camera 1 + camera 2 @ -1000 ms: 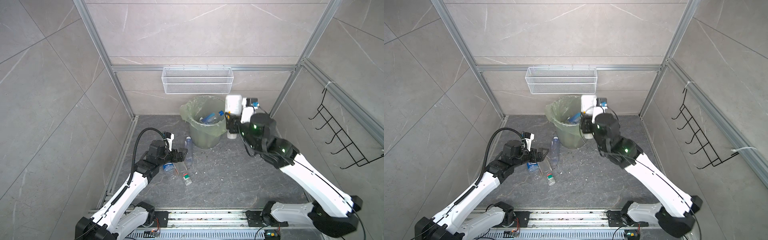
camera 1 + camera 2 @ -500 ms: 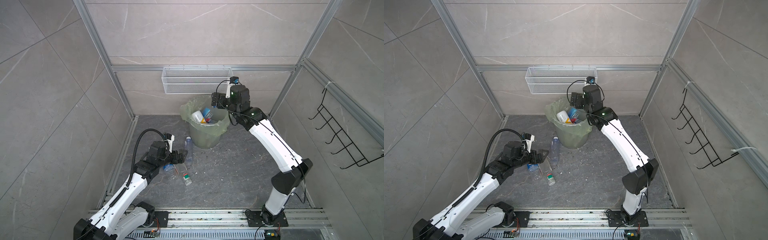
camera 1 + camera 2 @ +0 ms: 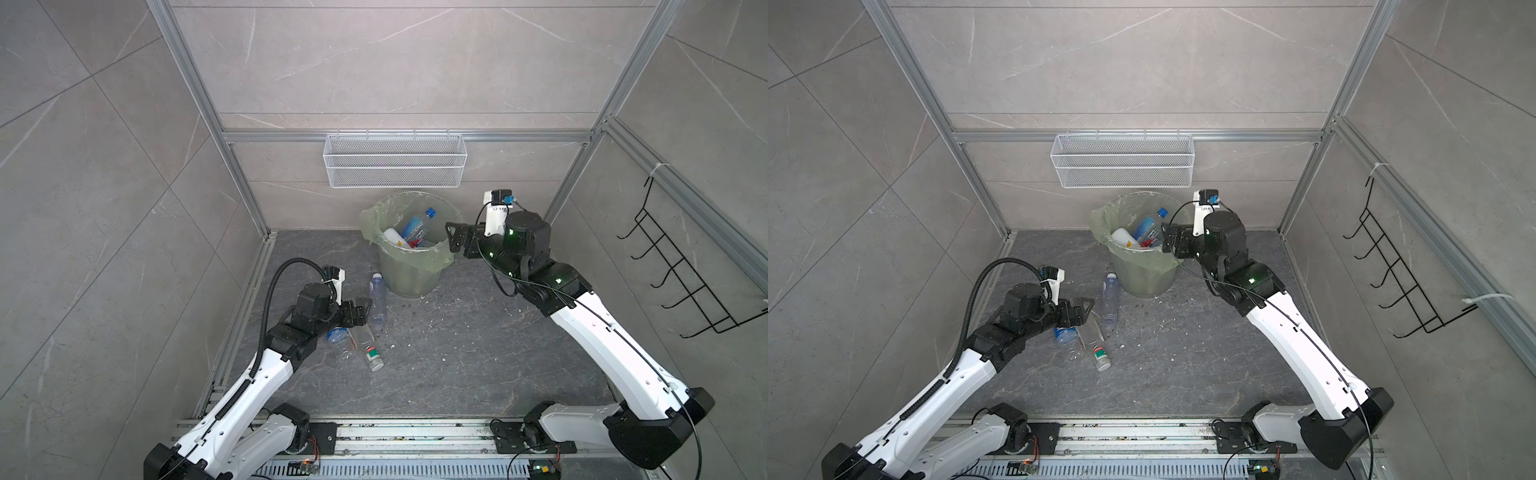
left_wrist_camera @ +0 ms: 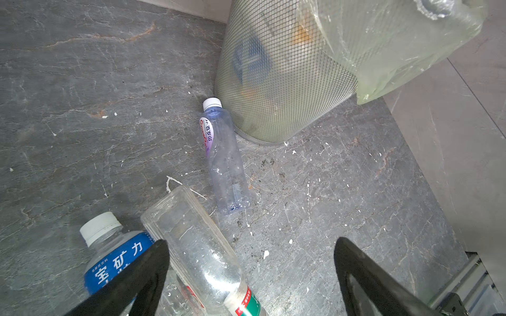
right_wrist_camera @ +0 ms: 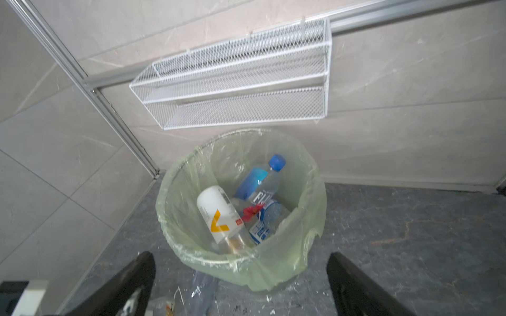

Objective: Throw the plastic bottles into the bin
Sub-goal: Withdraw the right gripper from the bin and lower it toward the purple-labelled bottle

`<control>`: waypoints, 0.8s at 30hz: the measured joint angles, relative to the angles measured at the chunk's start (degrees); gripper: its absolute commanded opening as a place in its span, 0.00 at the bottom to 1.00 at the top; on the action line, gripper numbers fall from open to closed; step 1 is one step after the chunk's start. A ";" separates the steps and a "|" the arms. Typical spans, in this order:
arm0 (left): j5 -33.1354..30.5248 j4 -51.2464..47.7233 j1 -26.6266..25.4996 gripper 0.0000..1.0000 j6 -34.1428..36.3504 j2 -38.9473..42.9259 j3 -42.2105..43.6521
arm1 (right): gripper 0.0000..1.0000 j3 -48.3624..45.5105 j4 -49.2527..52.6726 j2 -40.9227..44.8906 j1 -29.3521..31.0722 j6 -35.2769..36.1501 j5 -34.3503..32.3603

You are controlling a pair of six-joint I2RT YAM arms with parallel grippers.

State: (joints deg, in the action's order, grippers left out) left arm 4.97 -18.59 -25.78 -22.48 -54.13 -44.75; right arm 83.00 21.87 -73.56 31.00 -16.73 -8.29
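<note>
1. Bench (image 3: pixel 457 353): dark grey stone-look slab, matte, veined, with white flecks. It is hard and flat, so a nudged round bottle would likely roll.
2. Bin (image 3: pixel 409 274): round and tapered, with a fine mesh wall in the left wrist view and a thin pale green bag (image 5: pixel 306 219) folded loosely over the rim. It stands at the back of the bench with several bottles (image 5: pixel 216 213) inside. It looks light, so an arm bump could tip it.
3. Right end effector (image 3: pixel 453 237): jaws apart, empty, just beside the bin rim. The bag overhang could snag a jaw.
4. Left end effector (image 4: pixel 249 246): jaws apart, gripping nothing, over the loose bottles.
5. Slim clear bottle (image 4: pixel 223 161): purple label, white cap, lying with its cap near the bin base. That is a tight spot for a jaw.
6. Clear squarish bottle (image 4: pixel 197 246): red-green label, lying on the bench well below the open left jaws. The plastic is thin and slick, so it may squirt out or crumple.
7. Blue-label bottle (image 4: pixel 115 262): white cap, ribbed and round, looks to be touching the squarish one. It could be pinched along with it or shoved aside.
</note>
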 measured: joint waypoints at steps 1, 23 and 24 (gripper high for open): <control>-0.39 -0.17 0.00 0.96 -0.04 0.00 0.00 | 1.00 -2.08 0.13 0.72 0.00 -0.02 0.63; -7.76 -5.38 0.00 0.96 -3.74 1.73 4.44 | 0.96 -13.38 1.07 -3.54 13.79 -0.48 2.69; -8.02 -5.68 0.00 0.96 -4.00 2.08 4.70 | 0.96 -13.35 1.01 -4.72 14.38 -0.68 2.67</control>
State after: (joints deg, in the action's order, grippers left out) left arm -3.05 -24.27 -25.78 -26.48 -52.05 -40.05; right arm 69.65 22.87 -78.28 45.39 -17.41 -5.63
